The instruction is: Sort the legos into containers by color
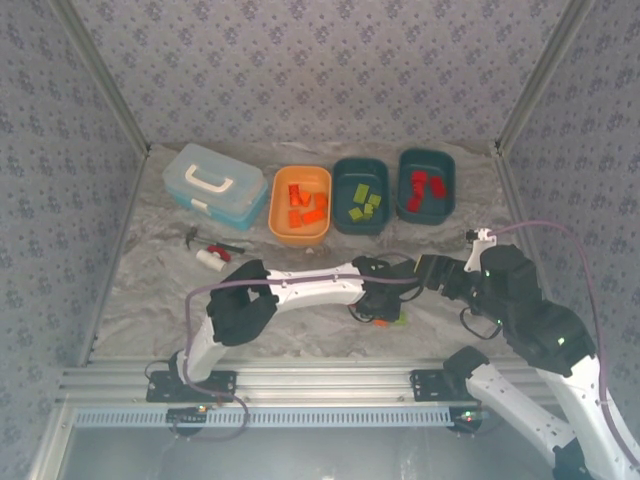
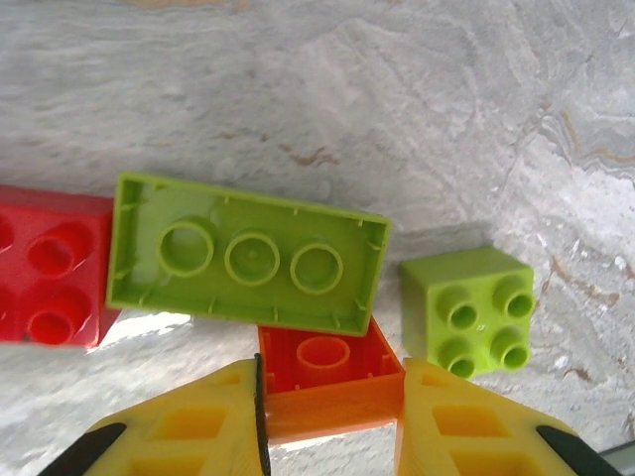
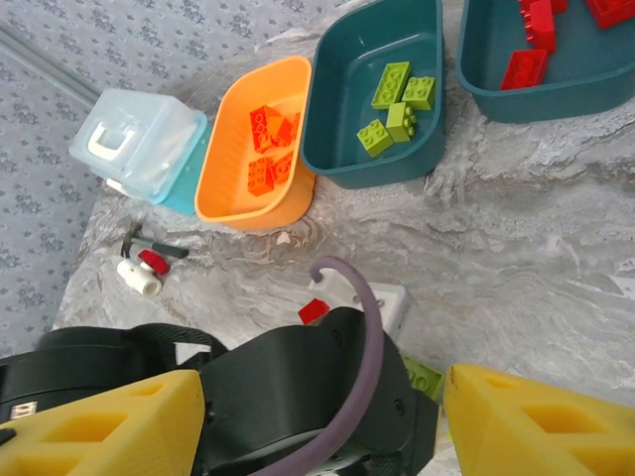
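Table [image 1: 150,300], seen from the near edge. Along its far edge stand three bins: an orange bin [image 1: 299,240] with orange bricks, a middle teal bin [image 1: 350,180] with green ones, and a right teal bin [image 1: 425,160] with red ones.

The left gripper [image 2: 330,416] is down at the middle of the near edge, its yellow fingers [image 2: 198,426] closed on an orange brick [image 2: 327,362]. The right gripper [image 3: 319,421] hangs just above the left arm, fingers apart and empty.

The step in hand appears to be the pick of the orange brick. The next move calls for a straight lift clear of its neighbours, then a carry to the orange bin.

The held brick lies hollow side up and looks square, so it has no marked long axis. A long green brick [image 2: 248,258], also hollow side up, touches its far side, with its long axis running roughly along the fingers' line. A red brick [image 2: 50,268] lies to the left and a small green brick [image 2: 471,312] just to the right.
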Robot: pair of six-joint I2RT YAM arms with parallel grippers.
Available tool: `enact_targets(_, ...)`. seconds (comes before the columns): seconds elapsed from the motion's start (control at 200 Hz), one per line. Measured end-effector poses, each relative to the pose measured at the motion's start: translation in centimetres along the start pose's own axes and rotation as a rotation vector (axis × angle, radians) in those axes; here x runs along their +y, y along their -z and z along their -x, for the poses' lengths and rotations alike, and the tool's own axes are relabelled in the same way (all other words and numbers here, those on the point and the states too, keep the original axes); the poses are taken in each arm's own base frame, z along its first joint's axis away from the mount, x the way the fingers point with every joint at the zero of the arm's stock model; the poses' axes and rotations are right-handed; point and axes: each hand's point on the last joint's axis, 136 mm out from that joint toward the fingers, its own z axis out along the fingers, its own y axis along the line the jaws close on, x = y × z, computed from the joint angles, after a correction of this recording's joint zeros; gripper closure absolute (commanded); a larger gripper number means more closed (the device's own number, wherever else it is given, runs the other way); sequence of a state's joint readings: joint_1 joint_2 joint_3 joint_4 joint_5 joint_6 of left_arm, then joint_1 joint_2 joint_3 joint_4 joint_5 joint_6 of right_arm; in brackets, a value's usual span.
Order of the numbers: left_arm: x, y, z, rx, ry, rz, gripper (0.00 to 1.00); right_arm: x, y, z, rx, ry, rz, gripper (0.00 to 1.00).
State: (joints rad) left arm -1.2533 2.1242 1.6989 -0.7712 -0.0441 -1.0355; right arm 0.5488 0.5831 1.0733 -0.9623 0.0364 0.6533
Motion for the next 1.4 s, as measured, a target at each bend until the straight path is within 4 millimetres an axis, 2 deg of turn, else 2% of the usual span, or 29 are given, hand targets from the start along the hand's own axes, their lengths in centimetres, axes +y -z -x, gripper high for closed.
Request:
enact_targets(0.09, 0.6, 1.8, 0.5, -0.029, -0.007, 0.009, 0.75, 0.2, 0.0, -0.1, 0.009, 0.018, 0.013, 0.33)
enact_targets(0.19, 1.5, 4.6, 2.0, -0.074, -0.002, 0.0, 0.75, 1.0, 0.0, 0.2, 0.0, 0.026, 0.051, 0.33)
enact_targets(0.255, 2.6, 6.5, 3.7, -0.104, 0.018, -0.01, 0.75, 1.6, 0.0, 0.3, 0.001, 0.033, 0.079, 0.33)
enact_targets(0.33, 4.3, 8.8, 6.6, -0.156, 0.064, -0.03, 0.75, 2.0, -0.2, 0.2, 0.013, 0.034, 0.097, 0.33)
enact_targets(0.475, 8.7, 11.9, 11.9, -0.238, 0.146, -0.036, 0.75, 2.6, -1.3, 0.1, 0.035, 0.038, 0.118, 0.33)
enact_targets(0.63, 15.6, 13.9, 18.5, -0.316, 0.237, 0.011, 0.75, 2.7, -3.5, -0.7, 0.083, 0.036, 0.116, 0.33)
enact_targets(0.71, 18.5, 14.5, 21.3, -0.352, 0.26, 0.04, 0.75, 2.7, -4.7, -1.3, 0.109, 0.036, 0.117, 0.33)
enact_targets(0.759, 20.0, 14.4, 22.8, -0.369, 0.257, 0.068, 0.75, 2.6, -5.5, -1.8, 0.129, 0.036, 0.115, 0.33)
enact_targets(0.844, 21.5, 13.5, 24.8, -0.372, 0.242, 0.102, 0.75, 2.5, -6.8, -2.5, 0.165, 0.028, 0.11, 0.33)
enact_targets(1.029, 24.0, 8.8, 28.2, -0.336, 0.198, 0.203, 0.76, 2.7, -9.3, -4.3, 0.247, 0.013, 0.108, 0.33)
enact_targets(1.129, 25.1, 6.5, 28.6, -0.303, 0.183, 0.252, 0.76, 3.1, -9.8, -5.0, 0.277, 0.021, 0.115, 0.33)
enact_targets(1.199, 25.8, 5.7, 28.6, -0.284, 0.179, 0.278, 0.76, 3.4, -9.8, -5.2, 0.281, 0.023, 0.127, 0.33)
enact_targets(1.404, 27.4, 6.0, 29.0, -0.282, 0.181, 0.328, 0.76, 3.6, -10.9, -6.8, 0.324, 0.025, 0.13, 0.33)
